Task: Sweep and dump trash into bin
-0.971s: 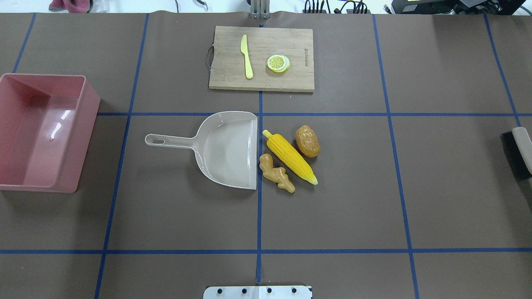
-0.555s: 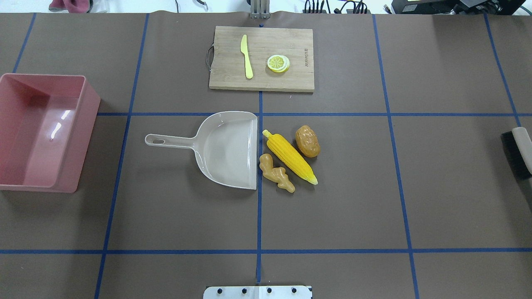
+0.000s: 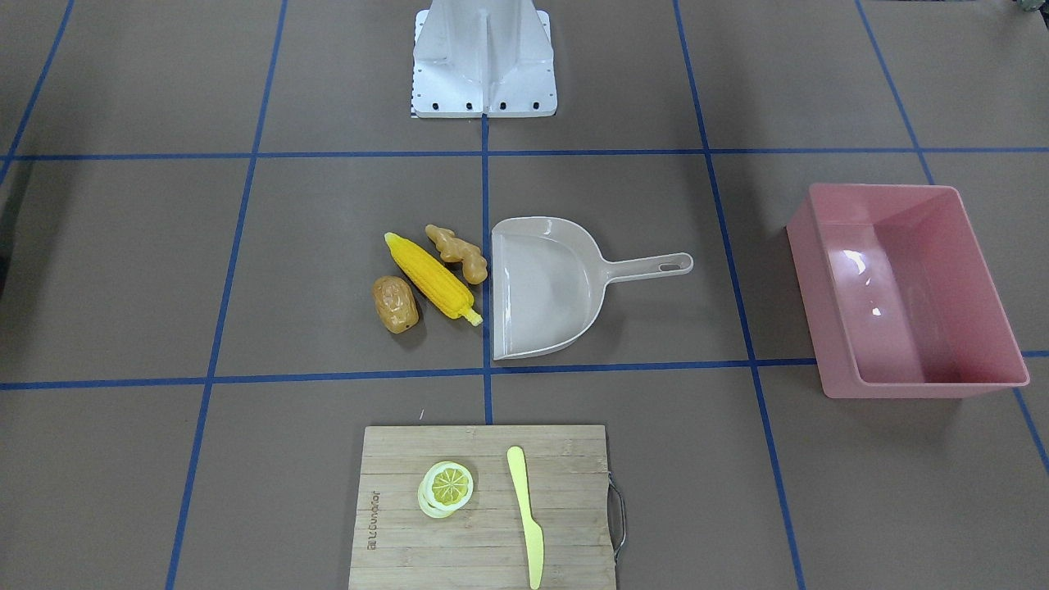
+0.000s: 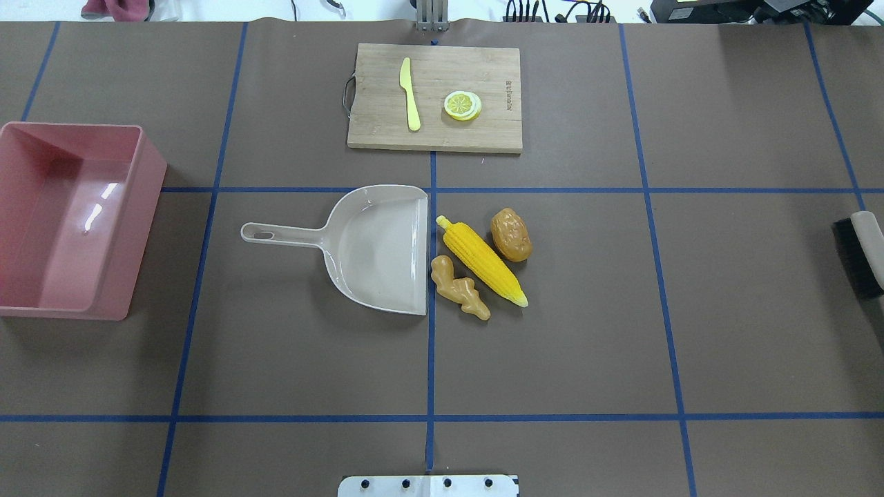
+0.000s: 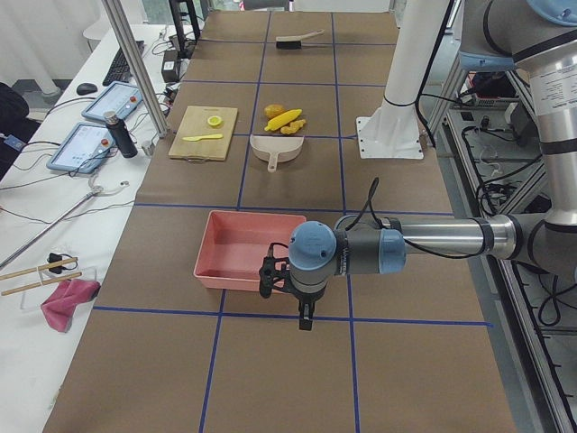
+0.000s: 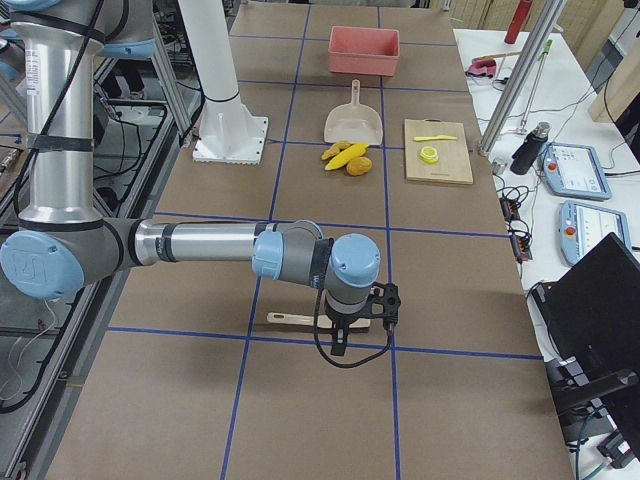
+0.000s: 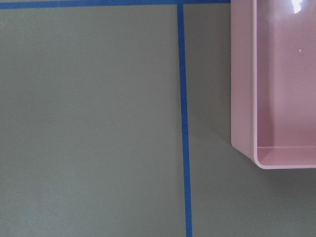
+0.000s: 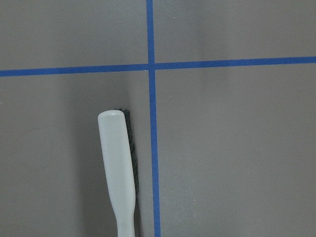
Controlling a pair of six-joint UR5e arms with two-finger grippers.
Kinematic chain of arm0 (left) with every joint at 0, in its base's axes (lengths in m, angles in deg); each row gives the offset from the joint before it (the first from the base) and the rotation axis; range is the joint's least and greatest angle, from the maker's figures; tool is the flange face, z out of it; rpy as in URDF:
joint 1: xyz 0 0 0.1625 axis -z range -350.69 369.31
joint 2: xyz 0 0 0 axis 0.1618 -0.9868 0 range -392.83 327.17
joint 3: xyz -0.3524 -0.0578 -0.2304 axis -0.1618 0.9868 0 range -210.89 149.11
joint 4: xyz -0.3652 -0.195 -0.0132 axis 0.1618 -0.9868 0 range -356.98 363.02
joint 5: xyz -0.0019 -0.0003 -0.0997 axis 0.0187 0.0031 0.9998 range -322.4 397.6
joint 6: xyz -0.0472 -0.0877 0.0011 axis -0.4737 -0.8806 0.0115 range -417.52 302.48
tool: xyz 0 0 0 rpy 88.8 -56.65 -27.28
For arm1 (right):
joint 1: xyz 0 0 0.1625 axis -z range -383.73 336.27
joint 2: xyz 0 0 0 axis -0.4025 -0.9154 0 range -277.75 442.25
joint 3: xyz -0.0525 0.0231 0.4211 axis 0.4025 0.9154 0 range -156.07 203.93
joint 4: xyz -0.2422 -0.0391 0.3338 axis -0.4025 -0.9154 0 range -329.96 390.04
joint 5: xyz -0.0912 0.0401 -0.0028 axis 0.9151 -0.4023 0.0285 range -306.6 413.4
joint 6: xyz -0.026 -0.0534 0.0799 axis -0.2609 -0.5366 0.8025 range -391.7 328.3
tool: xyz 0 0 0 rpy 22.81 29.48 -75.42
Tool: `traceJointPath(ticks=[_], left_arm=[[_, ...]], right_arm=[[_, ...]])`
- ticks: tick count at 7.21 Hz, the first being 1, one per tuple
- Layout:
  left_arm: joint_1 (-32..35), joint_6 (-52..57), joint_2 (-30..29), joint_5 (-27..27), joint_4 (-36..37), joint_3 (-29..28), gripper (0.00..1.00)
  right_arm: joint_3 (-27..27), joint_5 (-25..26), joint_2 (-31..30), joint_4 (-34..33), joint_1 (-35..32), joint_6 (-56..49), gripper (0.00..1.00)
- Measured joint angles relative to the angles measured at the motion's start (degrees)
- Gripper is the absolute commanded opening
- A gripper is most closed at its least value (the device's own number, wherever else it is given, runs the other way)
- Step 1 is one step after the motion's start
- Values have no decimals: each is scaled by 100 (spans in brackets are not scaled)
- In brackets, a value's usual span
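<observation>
**A:** Front-facing view first. What lies on the desk?

**B:** Three toy foods in one cluster: a ribbed yellow corn cob, a brown oval potato and a knobbly tan ginger root. They sit just beside the open mouth of one smooth beige dustpan. One glossy pink bin with sloping walls stands well apart, on the robot's left.

**A:** And nearer that camera?

**B:** One wooden cutting board carrying two overlapping round lemon slices and one pale yellow knife.

**A:** Overhead?

**B:** The ginger root touches the corn cob. One brush with black bristles lies at the right edge.

**A:** The side views?

**B:** From the left end, the left fingers hang just beside the bin. From the right end, the right fingers hang above the brush. I cannot tell whether either pair is spread or pressed together.

**A:** The wrist cameras?

**B:** The left one shows a rounded bin corner beside a line of blue tape. The right one shows the brush's pale handle with dark bristles along one side.
</observation>
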Motion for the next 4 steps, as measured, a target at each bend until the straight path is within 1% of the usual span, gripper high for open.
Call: traceJointPath(ticks=[2,4], left_arm=[[-325,-34,-300,5,3,96,98],[-909,-54,-840,11,-6,267,98]], right_arm=[[-100,-10,-155,3,100,-9,100],[-96,-129,-183,17,453,3,100]])
